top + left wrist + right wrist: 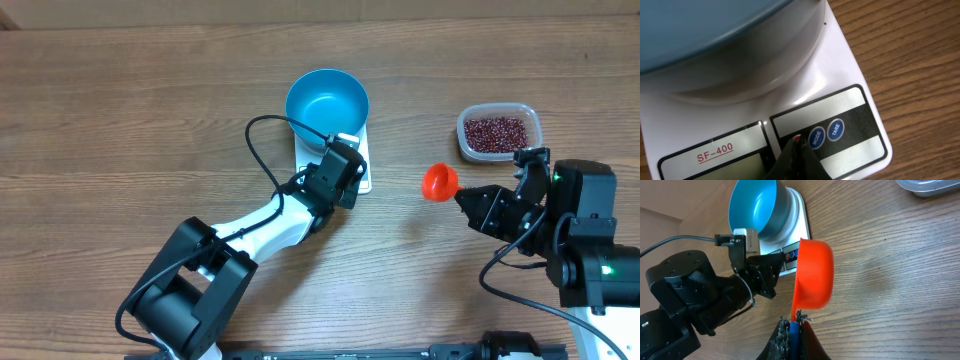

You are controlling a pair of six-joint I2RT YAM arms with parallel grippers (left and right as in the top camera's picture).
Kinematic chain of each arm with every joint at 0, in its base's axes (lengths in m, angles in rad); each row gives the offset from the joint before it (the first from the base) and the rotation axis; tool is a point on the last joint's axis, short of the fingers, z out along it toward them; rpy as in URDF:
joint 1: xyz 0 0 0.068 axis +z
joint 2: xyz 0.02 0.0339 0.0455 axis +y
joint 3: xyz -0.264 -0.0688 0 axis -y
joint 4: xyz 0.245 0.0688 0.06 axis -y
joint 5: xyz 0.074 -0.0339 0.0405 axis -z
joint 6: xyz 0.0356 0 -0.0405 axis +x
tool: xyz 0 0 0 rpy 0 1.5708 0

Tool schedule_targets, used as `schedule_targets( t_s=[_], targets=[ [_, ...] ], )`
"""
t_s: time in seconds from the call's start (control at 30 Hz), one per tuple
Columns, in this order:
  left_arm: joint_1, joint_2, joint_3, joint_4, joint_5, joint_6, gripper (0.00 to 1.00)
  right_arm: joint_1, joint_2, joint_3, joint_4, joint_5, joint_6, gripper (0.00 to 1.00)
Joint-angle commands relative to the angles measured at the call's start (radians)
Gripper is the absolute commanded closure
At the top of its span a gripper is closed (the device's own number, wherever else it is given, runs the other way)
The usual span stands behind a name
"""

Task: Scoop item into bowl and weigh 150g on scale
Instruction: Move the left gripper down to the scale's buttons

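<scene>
- The left claw [796,146] had its fingers pressed together into one narrow dark point, holding nothing.
- Its tip sat at a small red button [797,138] on the scale's control strip. Whether it pressed the button or hung just above it could not be told.
- Just right of that tip in the left wrist view lay the round blue MODE button [815,138], with the TARE button [835,130] beyond it.
- The scale [840,80], white and flat, spread out ahead of the left claw. Its grey display window [725,171] lay just left of the tip, below a red "SF-400" mark.
- The bowl [327,98] stood on the far part of the scale, ahead of the left claw and apart from its tip, with its light blue inside facing up.
- The right claw [792,325] was clamped on the handle of an orange scoop [815,275]. The cup stood directly ahead of the fingers, turned on edge in the right wrist view.
- From overhead, the orange scoop hung above the wooden table [120,120], between the right claw and the scale and well apart from the left claw.
- The beans [497,131] lay heaped in a clear plastic tub [534,122], near the right claw, off to its side and away from the scale.
</scene>
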Motion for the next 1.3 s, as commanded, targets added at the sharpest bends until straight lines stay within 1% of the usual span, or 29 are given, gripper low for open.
schedule_targets(
  t_s=[0.0, 1.07, 1.27],
  targets=[
    [0.006, 0.011, -0.005, 0.001, -0.031, -0.002, 0.96, 0.004, -0.007, 0.034, 0.006, 0.005, -0.004, 0.96],
    [0.003, 0.014, -0.005, 0.0, -0.025, -0.011, 0.96, 0.004, -0.007, 0.034, 0.006, 0.005, -0.004, 0.96],
    [0.004, 0.014, -0.005, 0.001, -0.029, -0.043, 0.96, 0.004, -0.007, 0.034, 0.006, 0.005, -0.004, 0.96]
  ],
)
